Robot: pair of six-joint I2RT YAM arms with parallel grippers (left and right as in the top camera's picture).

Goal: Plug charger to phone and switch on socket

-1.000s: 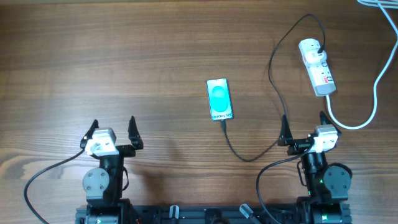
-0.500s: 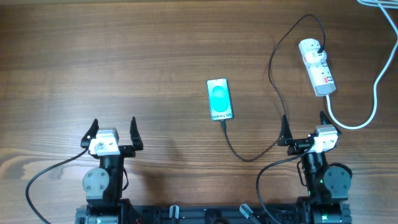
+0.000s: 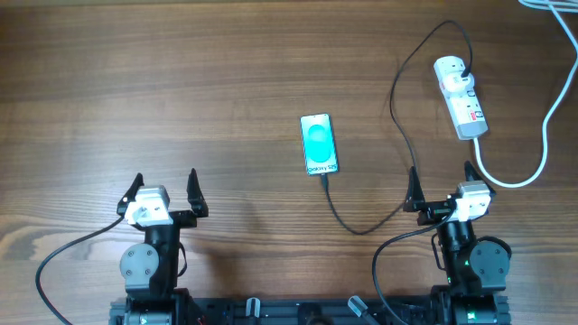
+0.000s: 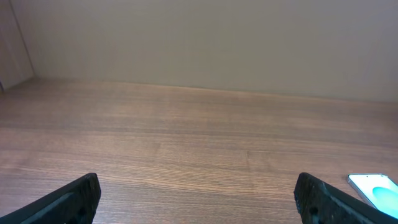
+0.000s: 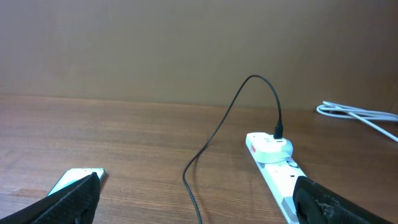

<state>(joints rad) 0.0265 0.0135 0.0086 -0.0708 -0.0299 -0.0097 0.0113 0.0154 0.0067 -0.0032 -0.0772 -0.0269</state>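
The phone lies flat mid-table with its teal screen lit; its corner shows in the left wrist view and the right wrist view. The thin black charger cable runs from a white plug on the socket down and round to the phone's near short edge, where its tip sits at the phone. The socket also shows in the right wrist view. My left gripper is open and empty, near the front edge. My right gripper is open and empty, just below the socket.
The thick white lead loops from the socket's near end out to the right and back up past the table's far right corner. A wall stands behind the far edge of the table in both wrist views.
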